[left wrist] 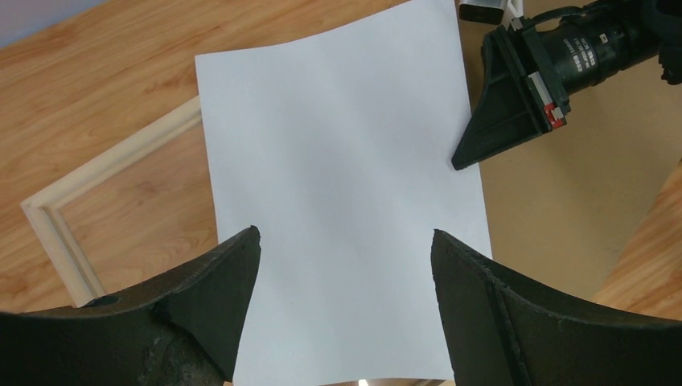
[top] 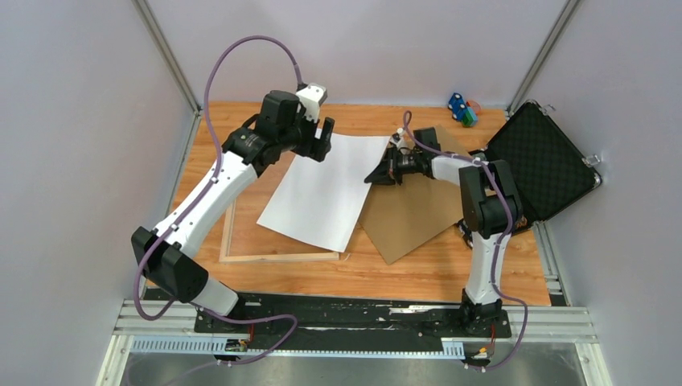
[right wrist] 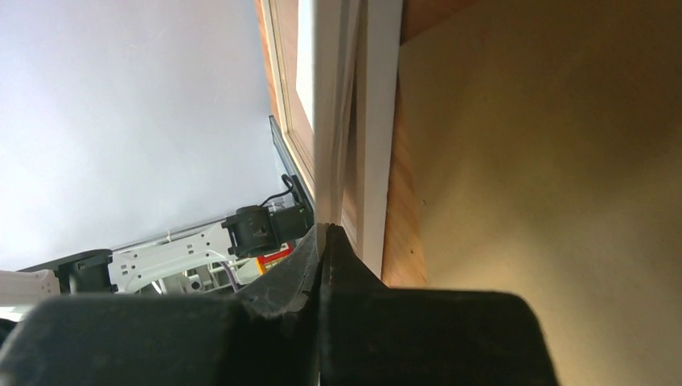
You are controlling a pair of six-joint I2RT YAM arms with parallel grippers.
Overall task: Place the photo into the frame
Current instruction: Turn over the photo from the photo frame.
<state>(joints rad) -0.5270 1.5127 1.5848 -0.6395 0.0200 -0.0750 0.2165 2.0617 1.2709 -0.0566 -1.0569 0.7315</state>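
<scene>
1. Grey walls (top: 80, 121) close round the wooden bench (top: 450, 265) I'm working over.
2. Off the right side stands an open black case (top: 539, 169), foam-lined, with small toy cars (top: 462, 109) at the far edge near it.
3. I see the photo (top: 330, 189) lying white back up, its right part over a brown backing board (top: 418, 213), its left part over the frame (top: 277, 257).
4. The frame lies flat at left, partly hidden by the photo and my left arm.
5. My left hand (top: 320, 141) hovers over the photo's far end, fingers wide apart, gripping nothing.
6. My right hand (top: 376, 175) has its fingers pressed together on the photo's right edge.
</scene>
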